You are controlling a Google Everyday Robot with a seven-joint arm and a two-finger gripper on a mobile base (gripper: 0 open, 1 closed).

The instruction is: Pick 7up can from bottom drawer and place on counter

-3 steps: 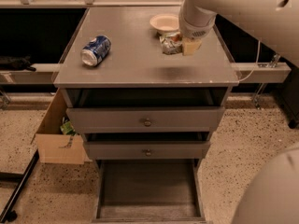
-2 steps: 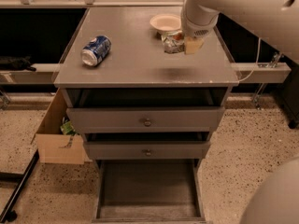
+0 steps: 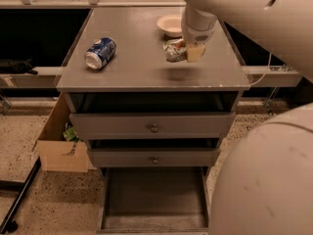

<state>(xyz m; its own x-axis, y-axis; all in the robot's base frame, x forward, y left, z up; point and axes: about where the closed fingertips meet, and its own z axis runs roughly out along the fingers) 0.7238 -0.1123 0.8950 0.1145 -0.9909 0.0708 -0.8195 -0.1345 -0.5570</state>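
From where I stand, most of the job looks done. The bottom drawer (image 3: 154, 199) is pulled out and its flat grey floor is bare, so nothing is left in it. The 7up can (image 3: 172, 50), crumpled and silvery with green on it, is up over the counter (image 3: 137, 67), towards the right half and just in front of the small white bowl (image 3: 171, 24). The gripper (image 3: 185, 52) comes down from the big pale arm (image 3: 244, 9) and is clamped on the can, one yellowish finger pad (image 3: 194, 53) pressed against its right side. A soft shadow lies on the counter in front of and below the can, so I'd say it hangs a little above the surface, not set down, though I can't be sure of the gap.

What's left, as I judge it: lower the can onto the bare grey patch beneath, let go, and lift away. The bowl is close behind, so the release wants some care. The blue and white can (image 3: 100, 53) lies on its side well to the left, out of the way
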